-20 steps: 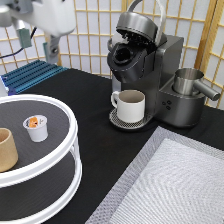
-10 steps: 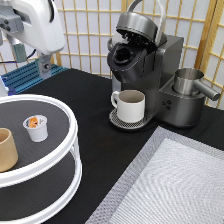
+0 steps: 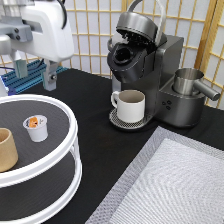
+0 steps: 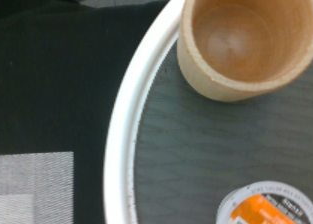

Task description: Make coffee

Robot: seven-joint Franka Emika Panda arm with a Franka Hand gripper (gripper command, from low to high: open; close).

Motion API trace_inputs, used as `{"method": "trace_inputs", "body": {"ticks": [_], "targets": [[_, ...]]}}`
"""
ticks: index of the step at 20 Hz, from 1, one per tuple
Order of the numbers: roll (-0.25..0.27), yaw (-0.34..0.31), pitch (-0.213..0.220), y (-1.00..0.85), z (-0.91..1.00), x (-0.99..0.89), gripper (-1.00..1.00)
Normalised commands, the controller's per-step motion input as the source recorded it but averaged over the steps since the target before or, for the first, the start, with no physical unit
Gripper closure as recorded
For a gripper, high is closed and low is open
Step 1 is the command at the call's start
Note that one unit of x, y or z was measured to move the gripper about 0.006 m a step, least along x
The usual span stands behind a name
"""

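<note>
- Claw [image 3: 34, 77] of the arm hangs at the exterior view's upper left, above the round tray's [image 3: 60, 165] far edge; its two fingers stand apart, holding nothing.
- Coffee pod [image 3: 36, 127], white with an orange lid, sits upright on the tray's upper tier, below the claw; a tan wooden cup [image 3: 7, 149] stands nearby.
- Coffee machine [image 3: 145, 70] stands well apart to the right, lid raised, chamber seemingly unloaded; a white mug [image 3: 131, 105] waits on its drip plate.
- Judged step: reaching for the pod, which calls for lining up over it.
- Pod-lid writing is unreadable; no brand shows.

The open tool [image 3: 34, 75] hangs above the tiered tray [image 3: 70, 145] holding a coffee pod [image 3: 36, 127].
</note>
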Motion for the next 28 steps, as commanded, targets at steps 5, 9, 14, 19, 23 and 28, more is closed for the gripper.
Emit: {"method": "trace_inputs", "body": {"ticks": [5, 9, 14, 19, 23, 28], "targets": [[0.01, 0.217, -0.015, -0.14, -0.29, -0.39, -1.0], [0.051, 0.121, -0.068, -0.2, -0.08, -0.17, -1.0], [0.06, 0.003, -0.081, -0.18, -0.03, 0.09, -1.0], [0.027, -0.069, -0.062, -0.05, -0.21, 0.12, -1.0], [0.033, -0.104, -0.005, -0.01, -0.3, 0.04, -1.0], [0.023, -0.104, 0.0, 0.01, -0.19, -0.02, -1.0]]}}
